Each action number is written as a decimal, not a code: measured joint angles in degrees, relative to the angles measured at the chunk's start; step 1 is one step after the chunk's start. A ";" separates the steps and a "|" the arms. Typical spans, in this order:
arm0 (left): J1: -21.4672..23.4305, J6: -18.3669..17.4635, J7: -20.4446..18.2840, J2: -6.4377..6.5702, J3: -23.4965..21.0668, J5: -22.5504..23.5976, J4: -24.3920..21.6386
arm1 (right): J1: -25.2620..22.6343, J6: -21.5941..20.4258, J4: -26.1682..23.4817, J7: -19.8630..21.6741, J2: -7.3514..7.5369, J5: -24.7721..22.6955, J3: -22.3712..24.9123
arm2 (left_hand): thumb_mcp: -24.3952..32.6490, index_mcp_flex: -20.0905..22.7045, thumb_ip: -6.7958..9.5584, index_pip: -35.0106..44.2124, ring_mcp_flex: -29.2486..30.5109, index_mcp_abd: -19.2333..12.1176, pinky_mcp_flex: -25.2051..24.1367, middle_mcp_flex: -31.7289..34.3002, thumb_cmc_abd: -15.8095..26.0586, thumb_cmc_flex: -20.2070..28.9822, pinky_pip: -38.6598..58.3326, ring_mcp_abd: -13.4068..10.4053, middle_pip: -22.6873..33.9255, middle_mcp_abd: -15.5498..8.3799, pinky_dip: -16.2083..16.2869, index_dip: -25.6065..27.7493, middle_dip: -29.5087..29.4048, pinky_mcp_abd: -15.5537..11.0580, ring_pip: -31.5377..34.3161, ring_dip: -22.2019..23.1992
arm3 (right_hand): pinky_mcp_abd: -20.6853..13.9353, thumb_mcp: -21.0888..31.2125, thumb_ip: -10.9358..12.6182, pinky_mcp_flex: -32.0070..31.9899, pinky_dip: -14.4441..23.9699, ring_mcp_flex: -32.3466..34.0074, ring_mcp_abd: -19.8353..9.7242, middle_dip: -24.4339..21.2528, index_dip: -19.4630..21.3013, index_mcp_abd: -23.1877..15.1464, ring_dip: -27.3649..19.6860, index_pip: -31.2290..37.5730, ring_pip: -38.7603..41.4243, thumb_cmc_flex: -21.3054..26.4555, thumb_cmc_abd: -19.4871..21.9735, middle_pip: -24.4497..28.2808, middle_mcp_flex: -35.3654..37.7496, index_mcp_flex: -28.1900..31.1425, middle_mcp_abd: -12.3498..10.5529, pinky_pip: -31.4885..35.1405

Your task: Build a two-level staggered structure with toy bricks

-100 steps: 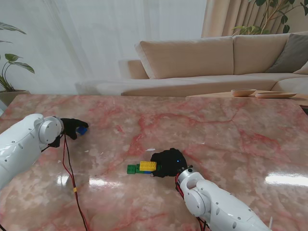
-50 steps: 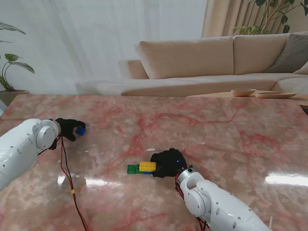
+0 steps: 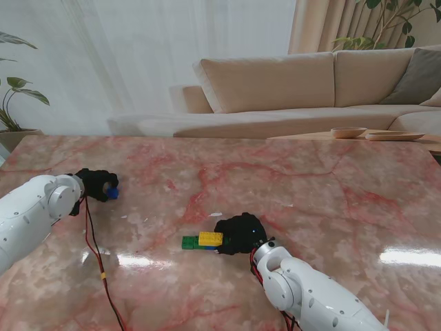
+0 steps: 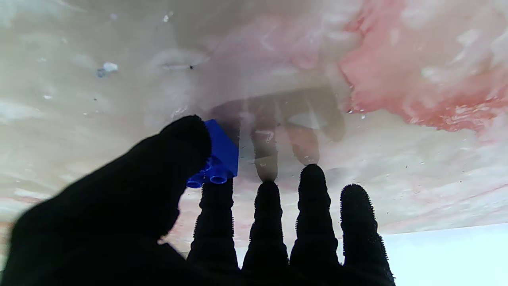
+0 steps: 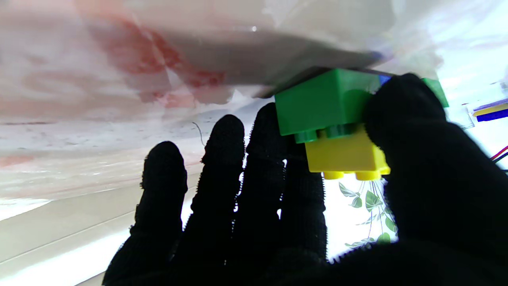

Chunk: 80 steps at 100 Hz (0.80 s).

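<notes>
A small blue brick [image 3: 112, 194] [image 4: 220, 153] is pinched between the thumb and index finger of my left hand [image 3: 96, 184] [image 4: 246, 238], low over the marble table [image 3: 310, 186] at its far left. Whether the brick touches the table I cannot tell. Near the table's middle stands a short stack: a green brick [image 3: 189, 242] [image 5: 321, 103] with a yellow brick [image 3: 211, 238] [image 5: 345, 157] pressed onto it, offset toward my right hand [image 3: 238, 233] [image 5: 278, 222]. A sliver of blue shows under the yellow one. My right hand grips this stack from its right end, thumb and index finger on either side.
A red and black cable [image 3: 96, 255] trails from my left arm across the table's near left. Beyond the far edge stands a beige sofa [image 3: 275, 83], with wooden bowls [image 3: 348, 132] on a side table at the far right.
My left hand has drawn back to the left and sunk a little toward the table, carrying the blue brick. The right hand and the stack have not moved.
</notes>
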 measured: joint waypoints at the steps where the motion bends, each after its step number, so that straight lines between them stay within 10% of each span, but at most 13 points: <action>1: 0.04 0.00 0.03 -0.01 -0.07 -0.04 0.00 | 0.00 0.00 0.00 0.00 0.00 0.00 0.00 | -0.02 0.00 0.00 0.00 0.00 0.00 0.00 0.08 0.00 0.00 0.01 0.02 0.01 0.00 0.00 -0.01 -0.02 0.00 0.00 0.00 | 0.00 0.00 0.00 0.00 0.00 0.00 0.00 0.00 0.00 0.00 0.00 0.00 0.00 0.00 0.00 0.00 0.00 0.00 0.00 0.00; 56: -0.06 0.21 2.13 0.00 1.51 -0.93 0.37 | 0.36 -0.13 0.43 -0.30 -0.13 0.18 -0.33 | -2.39 6.01 0.00 4.07 1.25 0.08 0.00 1.39 -3.04 -1.32 0.01 1.63 1.49 1.14 0.01 -0.04 0.30 0.48 0.44 -0.03 | 0.02 0.00 0.00 0.00 0.01 0.00 0.00 0.02 0.00 0.00 0.00 0.00 0.01 -0.01 0.00 -0.02 0.01 0.01 0.00 0.00; 80: 1.47 0.09 3.11 -0.33 -1.67 -0.33 0.01 | 0.49 -0.25 0.65 -0.44 -0.19 0.26 -0.41 | -7.55 9.50 -3.43 5.71 1.51 0.04 0.00 3.53 -4.05 3.34 0.51 1.75 0.56 0.99 0.01 -5.74 -0.81 0.59 0.69 -0.72 | 0.02 0.00 0.00 0.00 0.01 0.00 0.00 0.02 0.00 -0.01 0.00 0.00 0.01 -0.01 0.00 -0.02 0.05 0.01 0.00 0.00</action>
